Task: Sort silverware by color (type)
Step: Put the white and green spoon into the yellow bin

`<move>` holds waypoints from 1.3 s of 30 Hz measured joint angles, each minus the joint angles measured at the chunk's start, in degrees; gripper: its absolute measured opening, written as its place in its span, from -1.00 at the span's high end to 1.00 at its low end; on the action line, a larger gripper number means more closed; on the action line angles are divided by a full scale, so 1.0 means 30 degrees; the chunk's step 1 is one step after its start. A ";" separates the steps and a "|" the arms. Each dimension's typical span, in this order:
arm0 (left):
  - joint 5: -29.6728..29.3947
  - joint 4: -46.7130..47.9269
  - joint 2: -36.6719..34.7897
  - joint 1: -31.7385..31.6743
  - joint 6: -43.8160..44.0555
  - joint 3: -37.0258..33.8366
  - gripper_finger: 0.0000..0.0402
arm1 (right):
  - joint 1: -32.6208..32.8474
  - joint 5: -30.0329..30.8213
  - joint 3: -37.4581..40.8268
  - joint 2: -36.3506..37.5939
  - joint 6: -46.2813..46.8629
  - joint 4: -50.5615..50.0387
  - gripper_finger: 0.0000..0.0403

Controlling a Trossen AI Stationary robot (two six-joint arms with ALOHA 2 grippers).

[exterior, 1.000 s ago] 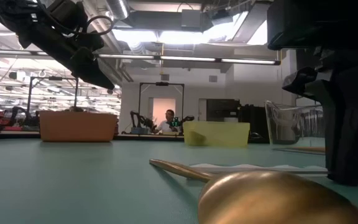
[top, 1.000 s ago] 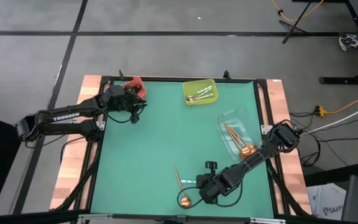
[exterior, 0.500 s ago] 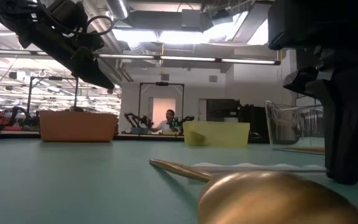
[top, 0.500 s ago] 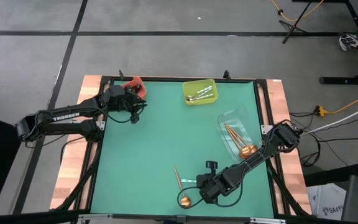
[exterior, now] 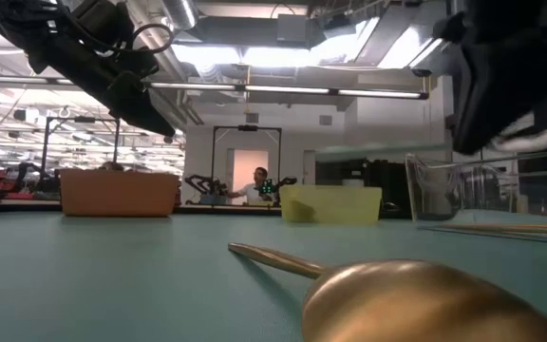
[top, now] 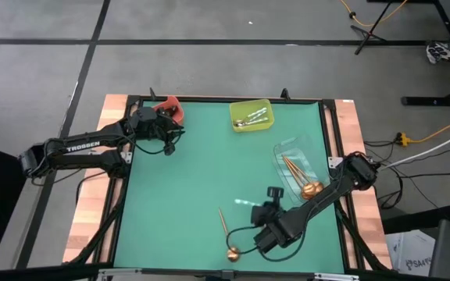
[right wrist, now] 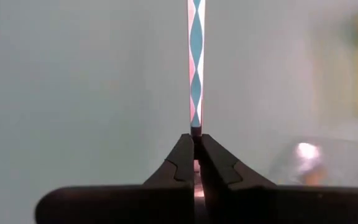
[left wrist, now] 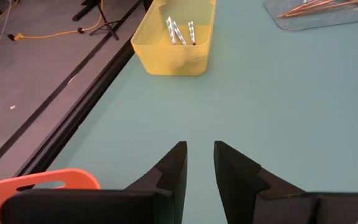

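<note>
Right gripper (right wrist: pixel 195 149) clamps a slim, shiny silver spoon (right wrist: pixel 195 62) by its handle at table's five o'clock; left gripper (left wrist: pixel 199 163) slightly parted, empty, at eleven.

Bright overhead light; blurred foreground

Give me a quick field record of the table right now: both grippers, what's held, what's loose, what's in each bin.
right gripper: shut on shiny silver spoon, near front of table
left gripper: open, empty, beside red bin
loose on green mat: copper-gold spoon with round bowl
yellow-green bin: silver spoons
clear plastic bin: copper-gold spoons
red bin contents: cannot tell
</note>
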State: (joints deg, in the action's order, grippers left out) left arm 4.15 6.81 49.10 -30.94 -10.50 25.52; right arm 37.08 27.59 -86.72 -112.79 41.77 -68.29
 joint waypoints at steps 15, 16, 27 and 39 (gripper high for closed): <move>0.0013 -0.0207 0.0007 0.0000 -0.0007 0.0000 0.64 | -0.0536 0.5909 -0.0433 0.1491 0.4182 -0.5819 1.00; 0.0013 -0.0303 0.0000 0.0000 0.0000 0.0000 0.64 | -0.0655 0.6374 -0.0309 0.1865 0.4179 -0.5821 1.00; 0.0011 -0.1627 0.0006 0.0922 -0.0007 0.0000 0.64 | -0.2825 0.8523 0.4016 0.8092 0.4201 -0.3860 1.00; -0.0001 -0.2732 0.0004 0.2096 -0.0007 0.0000 0.64 | -0.8862 0.9475 1.3030 1.5753 0.4150 1.0444 1.00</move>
State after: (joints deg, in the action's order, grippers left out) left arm 4.14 -1.39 49.11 -24.65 -10.52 25.52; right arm 10.50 56.01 -47.63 -65.53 54.22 -36.96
